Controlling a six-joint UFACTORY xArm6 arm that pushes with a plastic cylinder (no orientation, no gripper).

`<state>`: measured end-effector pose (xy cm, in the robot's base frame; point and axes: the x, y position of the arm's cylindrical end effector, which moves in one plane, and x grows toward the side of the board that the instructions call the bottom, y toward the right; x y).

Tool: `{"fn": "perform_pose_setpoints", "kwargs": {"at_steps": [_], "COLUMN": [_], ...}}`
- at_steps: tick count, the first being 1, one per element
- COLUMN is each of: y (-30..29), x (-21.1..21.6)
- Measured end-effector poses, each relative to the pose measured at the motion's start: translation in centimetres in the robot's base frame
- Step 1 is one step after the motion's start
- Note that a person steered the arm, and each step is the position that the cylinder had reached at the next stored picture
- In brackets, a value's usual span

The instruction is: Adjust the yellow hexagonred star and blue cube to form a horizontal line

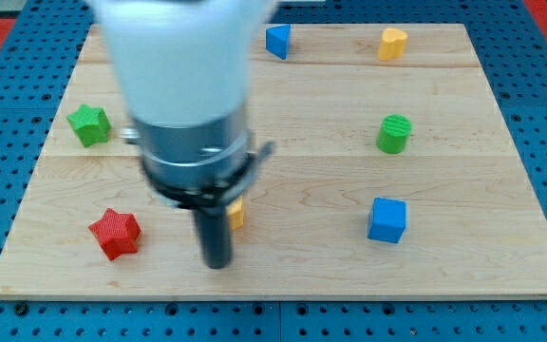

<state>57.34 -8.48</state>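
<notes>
My tip (217,263) is moving low over the board near the view's bottom, left of centre. The yellow hexagon (236,214) sits just above and right of the tip, mostly hidden behind the rod; I cannot tell if they touch. The red star (115,233) lies to the tip's left, at about the same height in the view. The blue cube (386,219) lies far to the tip's right, roughly level with the hexagon and star.
A green star (89,124) lies at the left. A green cylinder (394,134) stands at the right. A blue triangular block (277,41) and a yellow heart-like block (393,43) lie near the top edge. The wooden board (501,190) rests on a blue pegboard.
</notes>
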Motion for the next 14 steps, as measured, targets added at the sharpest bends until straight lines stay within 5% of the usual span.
{"fn": "perform_pose_setpoints", "kwargs": {"at_steps": [1,2,3,4,6,7,9,14], "y": [-8.2,-11.6,-9.3,-13.4,-16.0,-12.1,-4.9,15.2], "x": [-3.0,-1.2,2.2,3.2,0.6,1.1,-7.1,-5.7]}}
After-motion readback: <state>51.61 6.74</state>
